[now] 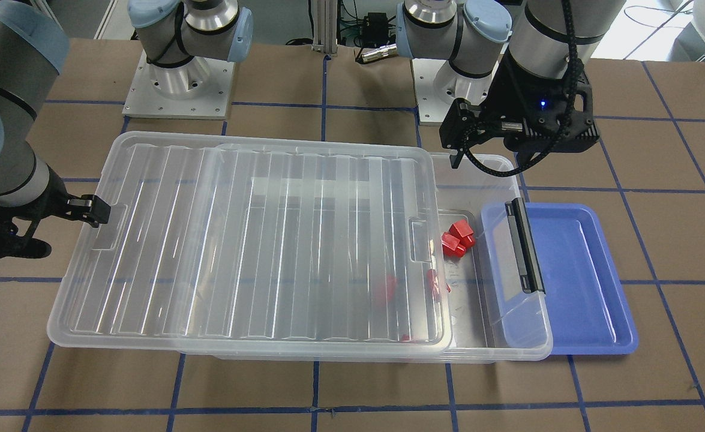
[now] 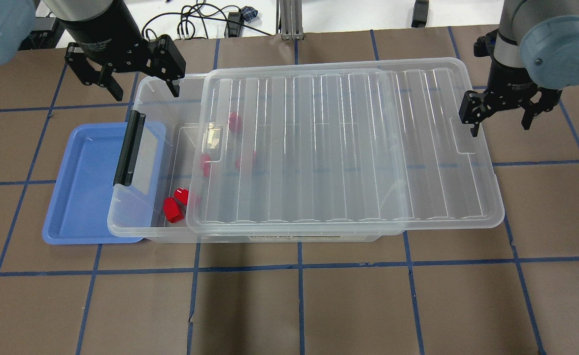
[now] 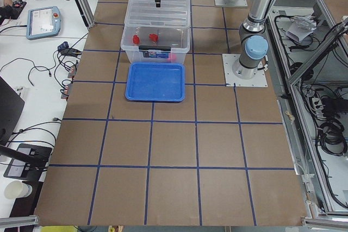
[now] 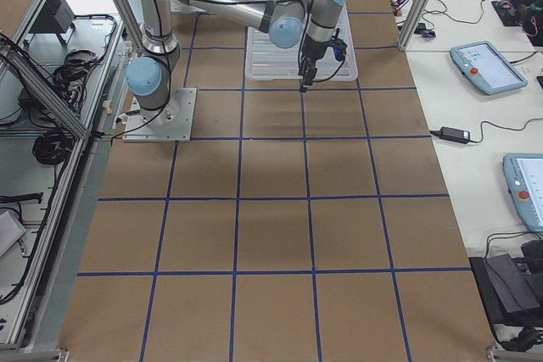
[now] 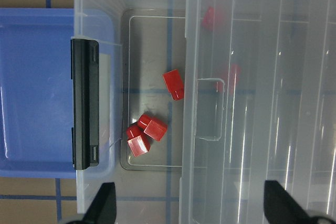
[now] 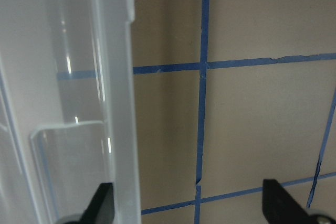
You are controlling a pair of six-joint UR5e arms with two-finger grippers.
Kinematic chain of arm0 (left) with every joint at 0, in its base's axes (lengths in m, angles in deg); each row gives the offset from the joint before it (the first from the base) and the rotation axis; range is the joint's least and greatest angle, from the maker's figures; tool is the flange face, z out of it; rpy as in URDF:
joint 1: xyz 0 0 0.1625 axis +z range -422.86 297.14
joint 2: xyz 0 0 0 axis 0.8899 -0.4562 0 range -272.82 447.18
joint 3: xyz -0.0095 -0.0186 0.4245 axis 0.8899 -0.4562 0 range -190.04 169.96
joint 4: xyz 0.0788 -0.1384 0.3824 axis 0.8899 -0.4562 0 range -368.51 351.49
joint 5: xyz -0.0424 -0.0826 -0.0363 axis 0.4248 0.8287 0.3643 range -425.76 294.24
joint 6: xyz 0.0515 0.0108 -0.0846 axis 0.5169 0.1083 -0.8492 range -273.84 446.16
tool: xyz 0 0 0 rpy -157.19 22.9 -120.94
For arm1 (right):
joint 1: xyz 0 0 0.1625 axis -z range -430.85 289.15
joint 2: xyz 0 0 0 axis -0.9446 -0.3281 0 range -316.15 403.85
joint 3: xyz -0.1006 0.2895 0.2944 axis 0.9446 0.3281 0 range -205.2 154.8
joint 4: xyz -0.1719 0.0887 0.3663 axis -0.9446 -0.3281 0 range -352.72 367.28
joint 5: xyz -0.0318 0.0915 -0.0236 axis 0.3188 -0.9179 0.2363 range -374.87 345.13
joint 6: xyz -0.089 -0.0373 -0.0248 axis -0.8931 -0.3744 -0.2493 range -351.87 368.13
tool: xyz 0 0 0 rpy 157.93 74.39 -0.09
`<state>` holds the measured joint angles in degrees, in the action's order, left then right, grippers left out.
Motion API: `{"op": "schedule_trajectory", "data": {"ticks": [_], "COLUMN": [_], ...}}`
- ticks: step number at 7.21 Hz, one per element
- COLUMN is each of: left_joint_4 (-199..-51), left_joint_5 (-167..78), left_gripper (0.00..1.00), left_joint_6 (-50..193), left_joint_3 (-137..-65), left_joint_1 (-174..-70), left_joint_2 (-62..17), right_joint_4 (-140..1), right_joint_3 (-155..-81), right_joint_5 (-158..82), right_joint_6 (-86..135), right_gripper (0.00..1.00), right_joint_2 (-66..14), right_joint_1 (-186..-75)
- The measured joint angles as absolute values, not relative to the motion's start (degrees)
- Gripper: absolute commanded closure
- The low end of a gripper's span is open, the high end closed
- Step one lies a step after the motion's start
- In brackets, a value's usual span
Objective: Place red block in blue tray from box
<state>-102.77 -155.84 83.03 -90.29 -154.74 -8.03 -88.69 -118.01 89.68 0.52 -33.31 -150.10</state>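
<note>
The box (image 2: 144, 231) is a clear bin. Its ribbed lid (image 2: 343, 148) is slid toward my right side, so the end by the black latch handle (image 2: 129, 148) is uncovered. Two red blocks (image 5: 144, 132) lie clustered in the uncovered end and another red block (image 5: 173, 84) lies near them. More show blurred under the lid. The blue tray (image 2: 82, 182) lies empty beside the latch end. My left gripper (image 2: 146, 92) is open and empty above the bin's uncovered far corner. My right gripper (image 2: 500, 125) is open at the lid's right edge.
The table is brown board marked with blue tape lines (image 2: 299, 266). The bin's latch end overlaps the tray's near rim (image 1: 508, 252) in the front view. Both arm bases (image 1: 178, 84) stand behind the bin.
</note>
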Motion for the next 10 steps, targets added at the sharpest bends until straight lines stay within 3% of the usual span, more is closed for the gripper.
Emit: {"op": "schedule_trajectory", "data": {"ticks": [4, 7, 10], "left_joint_4": [-99.0, -84.2, -76.2], "left_joint_5": [-155.7, -155.6, -155.6], "left_gripper": [0.00, 0.00, 0.00], "left_joint_6": [85.1, 85.2, 85.5], "left_joint_3": [-93.8, -102.2, -104.9], "left_joint_1": [-153.9, -153.8, -153.7], "left_joint_2": [-11.0, -13.3, -17.2], "right_joint_4": [-88.7, -88.8, -88.7], "right_joint_3": [-118.0, -117.9, -117.6], "right_joint_5": [91.2, 91.2, 90.7], "right_joint_6": [-6.8, -10.5, -11.2], "right_gripper": [0.00, 0.00, 0.00], "right_joint_2": [-33.3, -33.2, -33.4], "right_joint_1": [-146.5, -143.9, -143.3]}}
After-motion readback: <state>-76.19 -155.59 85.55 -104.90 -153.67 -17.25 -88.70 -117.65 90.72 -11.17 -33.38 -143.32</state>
